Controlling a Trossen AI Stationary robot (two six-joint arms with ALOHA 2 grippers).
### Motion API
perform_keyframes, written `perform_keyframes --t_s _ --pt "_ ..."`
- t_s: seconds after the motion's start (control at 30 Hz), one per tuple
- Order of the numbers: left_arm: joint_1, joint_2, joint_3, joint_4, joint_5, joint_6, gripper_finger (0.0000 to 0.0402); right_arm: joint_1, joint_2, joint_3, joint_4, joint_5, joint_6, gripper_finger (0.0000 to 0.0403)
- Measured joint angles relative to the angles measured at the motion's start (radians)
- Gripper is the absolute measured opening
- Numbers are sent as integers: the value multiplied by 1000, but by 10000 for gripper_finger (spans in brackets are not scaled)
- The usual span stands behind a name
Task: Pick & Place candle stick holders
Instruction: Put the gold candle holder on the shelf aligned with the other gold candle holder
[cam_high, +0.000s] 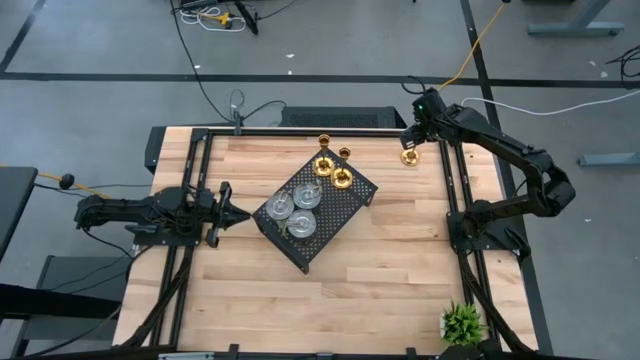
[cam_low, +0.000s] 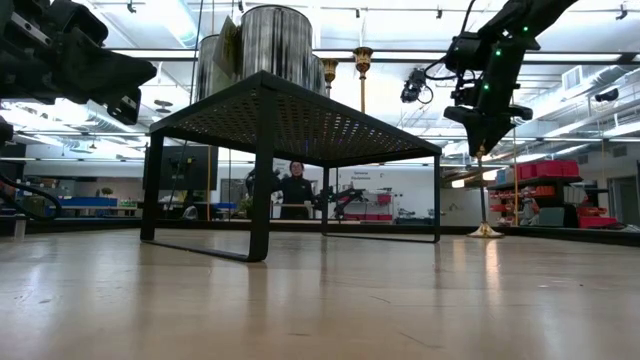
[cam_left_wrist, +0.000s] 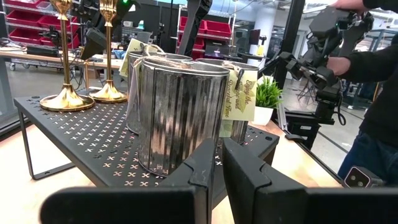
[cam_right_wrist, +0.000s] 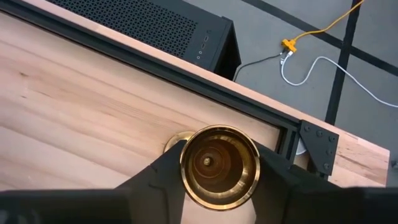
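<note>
The left gripper (cam_high: 240, 215) waits at the left side of the table (cam_high: 400, 290), level with the tray's left corner, its jaws pressed together on nothing; its wrist view shows the two fingers (cam_left_wrist: 208, 168) meeting edge to edge, aimed at the silver holders.

In the middle stands the black perforated tray (cam_high: 345, 210), raised on legs and turned diagonally. On its near-left half sit the three silver holders (cam_high: 297, 210), squat ribbed cups bunched close together with paper tags. On its far-right half stand two gold holders (cam_high: 332, 170).

Further right, near the far-right corner of the table and well apart from the tray, one gold holder (cam_right_wrist: 219, 165) stands upright on the bare wood. The right gripper (cam_high: 412, 140) hangs directly above it, pointing down. The holder's long axis is vertical and runs straight up between the jaws, which sit one on each side of the cup at its top, at or very near the rim. Whether they already grip it I cannot tell. The right arm is far nearer to this piece than the left.
</note>
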Motion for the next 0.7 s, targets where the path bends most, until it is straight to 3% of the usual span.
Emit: perform_keyframes --t_s 0.37,0.7 --pt "0 0 0 0 0 0 39 1 -61 -1 -1 -3 -17 135" --pt "0 0 0 0 0 0 39 1 -158 -1 -33 -148 -44 134"
